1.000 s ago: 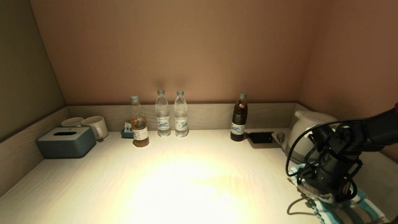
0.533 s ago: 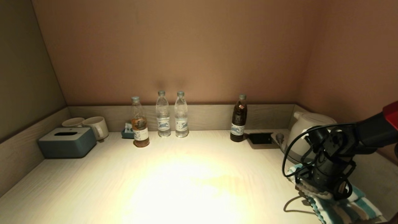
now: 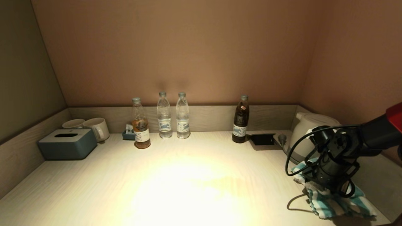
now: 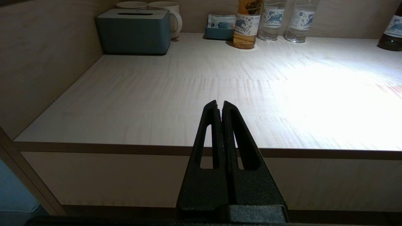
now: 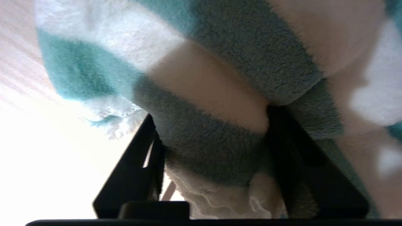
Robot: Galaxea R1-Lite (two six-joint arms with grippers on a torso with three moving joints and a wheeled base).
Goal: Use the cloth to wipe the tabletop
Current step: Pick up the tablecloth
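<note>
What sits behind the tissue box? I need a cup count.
Two pale mugs stand behind the tissue box, against the back ledge. The box covers their lower parts; their insides don't show.

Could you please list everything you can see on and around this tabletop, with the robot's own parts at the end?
Tabletop: one, pale wood, walled on three sides.
Cloth: one, teal and white striped, near right corner.
Kettle: one, white, back right.
Socket panel: one, dark, beside kettle.
Dark bottle: one, brown, back, right of centre.
Clear bottles: two, side by side, back centre.
Amber bottle: one, part full, left of those.
Small tray: one, blue, behind amber bottle.
Mugs: two, white, back left.
Tissue box: one, blue-grey, left.
Right pincer: shut on cloth.
Left pincer: shut, off the table's front edge.
</note>
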